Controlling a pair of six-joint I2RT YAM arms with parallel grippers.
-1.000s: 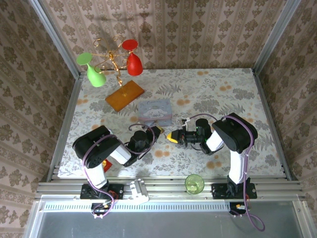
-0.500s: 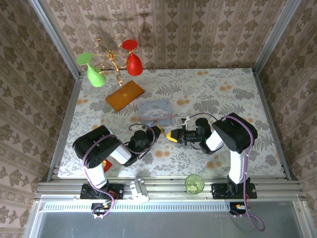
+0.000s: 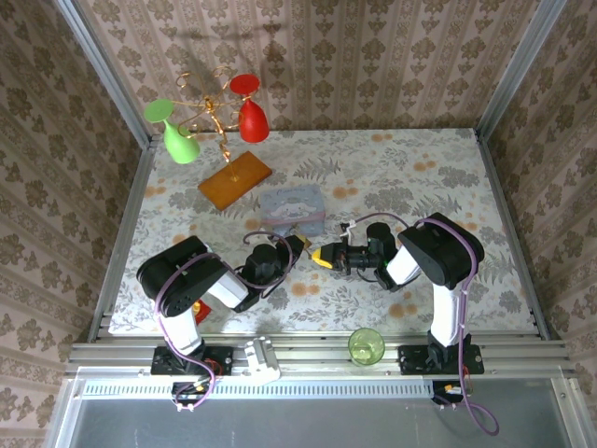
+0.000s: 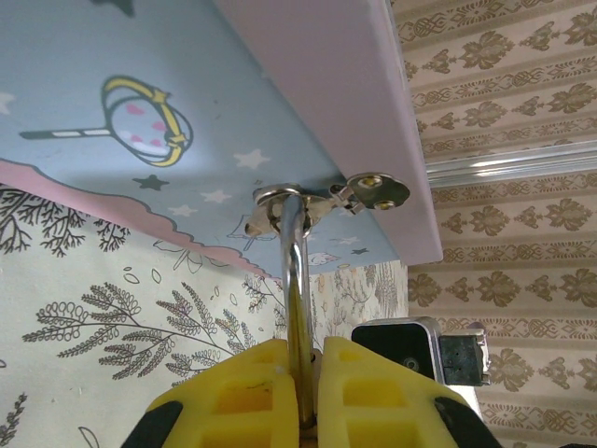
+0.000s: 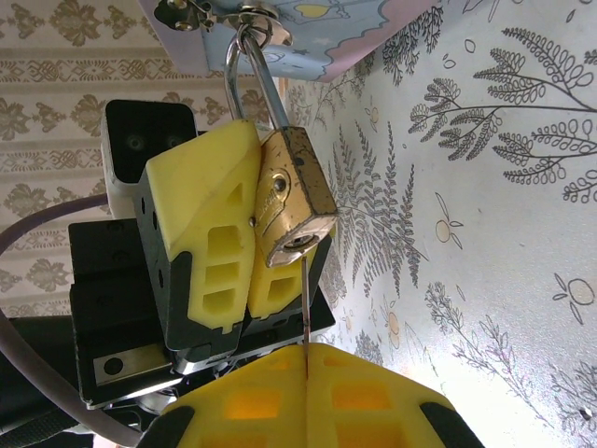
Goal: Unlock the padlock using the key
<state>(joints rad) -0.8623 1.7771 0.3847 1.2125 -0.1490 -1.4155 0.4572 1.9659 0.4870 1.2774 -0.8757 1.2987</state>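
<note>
— What does the overhead give you?
— My left jaws and right jaws meet nose to nose over the desk (image 3: 420, 177), just at 5 o'clock of the pale blue tin (image 3: 291, 207).
— And the left wrist?
— My left jaws are pinched tight on the padlock (image 4: 295, 280) by its silver shackle, which runs toward 12 o'clock through the tin's clasp (image 4: 280, 199).
— Right wrist?
— The brass body sits at 12 o'clock of my right jaws. They are clamped on the key (image 5: 304, 303), and its blade tip meets the keyhole.

Left arm (image 3: 187, 275) and right arm (image 3: 440, 250) fold low near the centre of the counter (image 3: 438, 177); left gripper (image 3: 297, 245) and right gripper (image 3: 323, 256) face tip to tip, both clamped closed.
</note>
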